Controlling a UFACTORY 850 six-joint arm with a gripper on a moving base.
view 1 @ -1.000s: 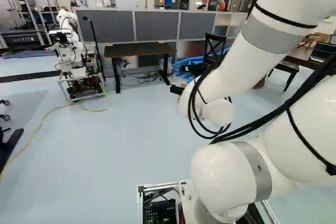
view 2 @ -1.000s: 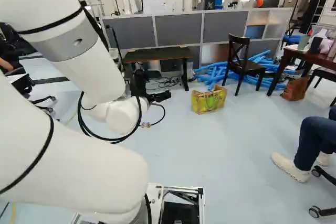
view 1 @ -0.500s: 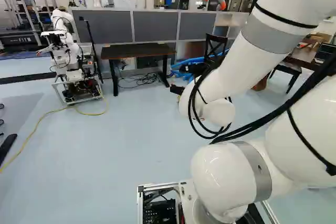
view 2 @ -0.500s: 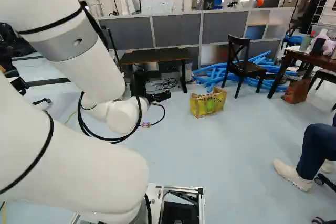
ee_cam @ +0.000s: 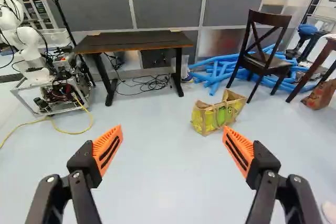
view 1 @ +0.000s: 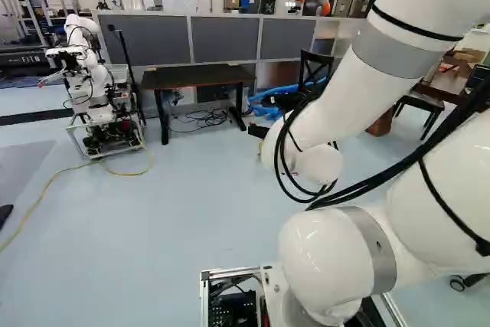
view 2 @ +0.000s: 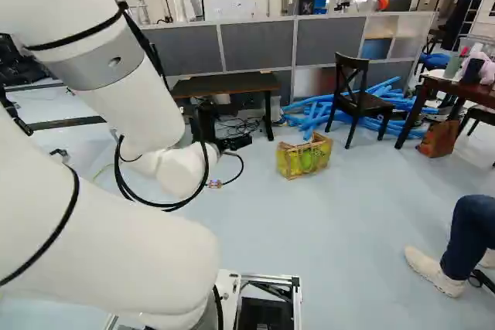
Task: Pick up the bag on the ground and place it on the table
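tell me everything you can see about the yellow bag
The bag is boxy and yellow with green patches, tan edging and tan strap handles; it looks like woven or coated fabric. It stands upright on the pale floor, slightly slumped, a handle drooping over its side. The chair and blue tubes are behind it. Only the floor visibly touches it; the open tool does not.

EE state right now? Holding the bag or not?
End effector: open, fingers wide apart, holding nothing; the yellow bag is on the floor ahead of it.
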